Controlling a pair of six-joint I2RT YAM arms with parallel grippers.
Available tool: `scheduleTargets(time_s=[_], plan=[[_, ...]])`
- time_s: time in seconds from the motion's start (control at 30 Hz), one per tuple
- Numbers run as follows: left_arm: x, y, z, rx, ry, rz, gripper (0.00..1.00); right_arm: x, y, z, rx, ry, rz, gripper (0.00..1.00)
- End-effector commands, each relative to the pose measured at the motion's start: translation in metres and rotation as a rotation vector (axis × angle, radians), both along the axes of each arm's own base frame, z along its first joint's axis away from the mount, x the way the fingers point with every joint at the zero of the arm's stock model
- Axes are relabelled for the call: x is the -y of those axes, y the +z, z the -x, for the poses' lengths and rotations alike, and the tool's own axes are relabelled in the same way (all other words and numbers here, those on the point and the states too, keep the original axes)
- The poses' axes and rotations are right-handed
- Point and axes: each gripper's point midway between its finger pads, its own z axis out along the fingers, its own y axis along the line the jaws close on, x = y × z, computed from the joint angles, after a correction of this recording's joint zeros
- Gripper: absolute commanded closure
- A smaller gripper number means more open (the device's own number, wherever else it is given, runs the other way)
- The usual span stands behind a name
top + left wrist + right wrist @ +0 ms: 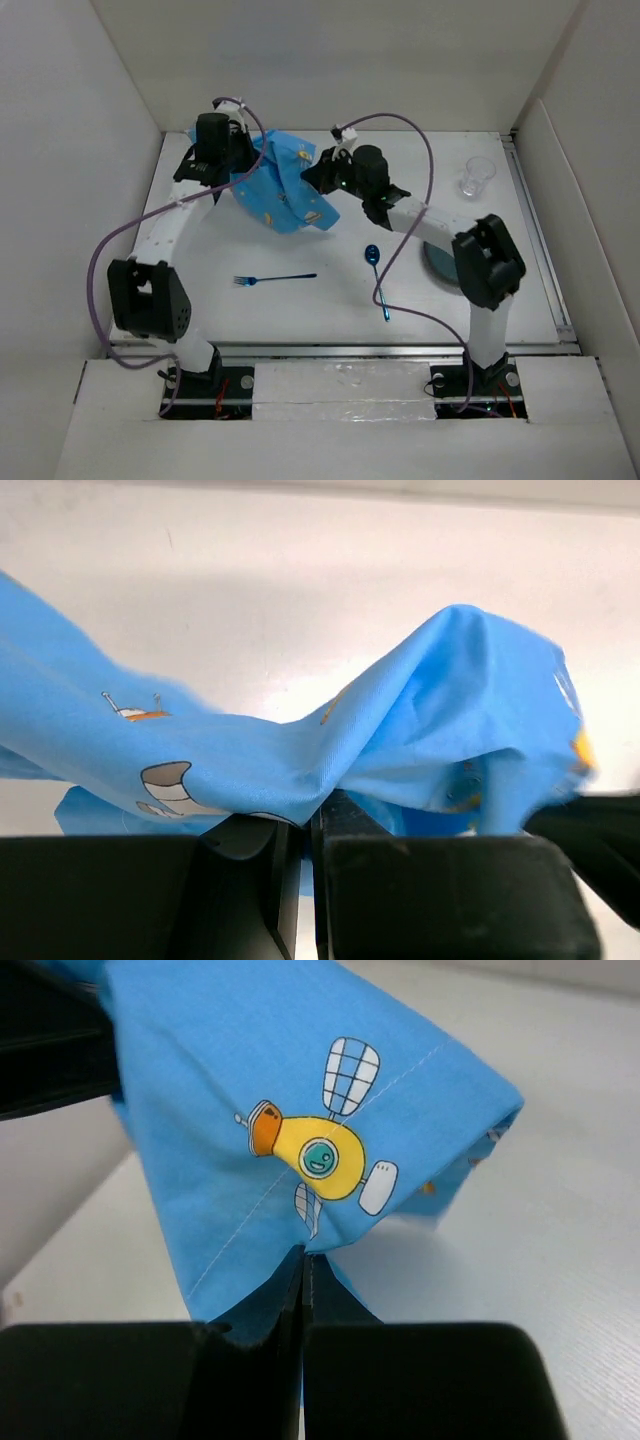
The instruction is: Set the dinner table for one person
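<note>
A blue cartoon-printed placemat (285, 190) hangs crumpled above the back of the white dinner table (300, 320), stretched between my two grippers. My left gripper (243, 160) is shut on its left edge; in the left wrist view the cloth (430, 710) drapes over the closed left gripper (312, 815). My right gripper (318, 176) is shut on the right edge; in the right wrist view the cloth (230, 1080), with a yellow submarine print, is pinched in the closed right gripper (303, 1255).
A blue fork (275, 279) lies on the table at centre-left. A blue spoon (378, 280) lies at centre-right. A grey plate (440, 264) is partly hidden under my right arm. A clear glass (477, 177) stands at the back right. White walls surround the table.
</note>
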Motion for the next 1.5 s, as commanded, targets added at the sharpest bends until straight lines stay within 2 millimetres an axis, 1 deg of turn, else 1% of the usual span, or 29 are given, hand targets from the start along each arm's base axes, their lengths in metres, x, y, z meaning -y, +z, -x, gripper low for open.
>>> scheduleTargets(time_s=[0.0, 0.03, 0.17, 0.27, 0.3, 0.37, 0.4, 0.57, 0.6, 0.63, 0.7, 0.77, 0.8, 0.83, 0.87, 0.9, 0.93, 0.97, 1.07, 1.13, 1.17, 1.2, 1.23, 1.27, 1.3, 1.33, 1.37, 1.4, 1.47], plan=[[-0.014, 0.075, 0.029, 0.152, 0.066, 0.032, 1.00, 0.017, 0.131, 0.044, 0.287, -0.006, -0.070, 1.00], [-0.018, 0.093, 0.039, 0.191, 0.077, 0.037, 1.00, 0.030, 0.159, 0.062, 0.317, -0.004, -0.090, 1.00], [-0.025, 0.129, 0.064, 0.260, 0.095, 0.052, 1.00, 0.062, 0.176, 0.100, 0.282, -0.002, -0.118, 1.00], [-0.027, 0.140, 0.072, 0.262, 0.100, 0.050, 1.00, 0.082, 0.183, 0.110, 0.243, -0.004, -0.146, 1.00], [-0.027, 0.132, 0.068, 0.222, 0.096, 0.029, 1.00, 0.091, 0.163, 0.096, 0.173, -0.002, -0.126, 1.00], [-0.023, 0.119, 0.061, 0.183, 0.081, 0.025, 1.00, 0.097, 0.155, 0.085, 0.152, -0.017, -0.116, 1.00], [-0.020, 0.109, 0.056, 0.156, 0.072, 0.026, 1.00, 0.096, 0.132, 0.071, 0.104, -0.034, -0.095, 1.00], [0.009, 0.015, 0.012, -0.049, -0.006, 0.079, 1.00, 0.110, 0.083, 0.015, 0.013, -0.099, -0.039, 1.00], [0.009, -0.015, -0.018, -0.095, 0.029, 0.062, 1.00, 0.103, 0.068, 0.015, 0.014, -0.087, -0.015, 0.93], [0.010, -0.015, -0.018, -0.098, 0.034, 0.069, 1.00, 0.098, 0.058, 0.021, -0.005, -0.073, -0.005, 0.93], [0.008, -0.037, -0.052, -0.136, 0.050, 0.101, 1.00, 0.092, 0.041, 0.025, -0.008, -0.095, 0.020, 0.88], [0.003, -0.056, -0.070, -0.199, 0.077, 0.104, 1.00, 0.078, 0.007, 0.039, -0.052, -0.091, 0.073, 0.78], [0.005, -0.058, -0.099, -0.177, 0.095, 0.077, 1.00, 0.072, -0.004, 0.046, -0.055, -0.084, 0.093, 0.67], [0.004, -0.063, -0.108, -0.187, 0.100, 0.059, 0.97, 0.065, -0.015, 0.052, -0.065, -0.079, 0.110, 0.61], [0.011, -0.064, -0.116, -0.186, 0.089, 0.042, 0.87, 0.053, -0.033, 0.067, -0.080, -0.068, 0.141, 0.55], [0.009, -0.047, -0.127, -0.153, 0.092, 0.022, 0.76, 0.046, -0.040, 0.074, -0.080, -0.060, 0.152, 0.50], [0.021, -0.068, -0.131, -0.188, 0.067, 0.012, 0.55, 0.040, -0.045, 0.079, -0.083, -0.052, 0.163, 0.42], [0.029, -0.068, -0.132, -0.188, 0.046, 0.015, 0.48, 0.031, -0.055, 0.085, -0.091, -0.034, 0.176, 0.41], [0.036, -0.059, -0.137, -0.145, 0.029, 0.052, 0.35, -0.001, -0.069, 0.106, -0.089, 0.012, 0.198, 0.34], [0.022, -0.050, -0.128, -0.132, 0.056, 0.072, 0.33, -0.027, -0.068, 0.117, -0.065, 0.041, 0.211, 0.28], [0.007, -0.039, -0.134, -0.078, 0.089, 0.093, 0.33, -0.034, -0.071, 0.116, -0.064, 0.037, 0.226, 0.28], [-0.005, -0.064, -0.124, -0.122, 0.124, 0.101, 0.33, -0.037, -0.090, 0.114, -0.085, 0.025, 0.277, 0.26], [-0.015, -0.034, -0.118, -0.062, 0.157, 0.149, 0.34, -0.047, -0.078, 0.105, -0.062, -0.001, 0.269, 0.23], [-0.028, -0.022, -0.122, 0.003, 0.193, 0.180, 0.35, -0.053, -0.080, 0.104, -0.063, -0.009, 0.281, 0.21], [-0.056, -0.049, -0.112, -0.040, 0.263, 0.195, 0.36, -0.052, -0.099, 0.095, -0.090, -0.051, 0.324, 0.18], [-0.069, -0.033, -0.107, 0.002, 0.286, 0.233, 0.37, -0.063, -0.086, 0.087, -0.081, -0.054, 0.303, 0.16], [-0.081, -0.028, -0.109, 0.034, 0.324, 0.302, 0.38, -0.066, -0.090, 0.086, -0.105, -0.052, 0.309, 0.15], [-0.107, -0.049, -0.101, -0.005, 0.366, 0.335, 0.38, -0.073, -0.090, 0.086, -0.110, -0.035, 0.292, 0.13], [-0.121, -0.072, -0.097, -0.063, 0.390, 0.365, 0.38, -0.079, -0.091, 0.073, -0.099, -0.071, 0.279, 0.11]])
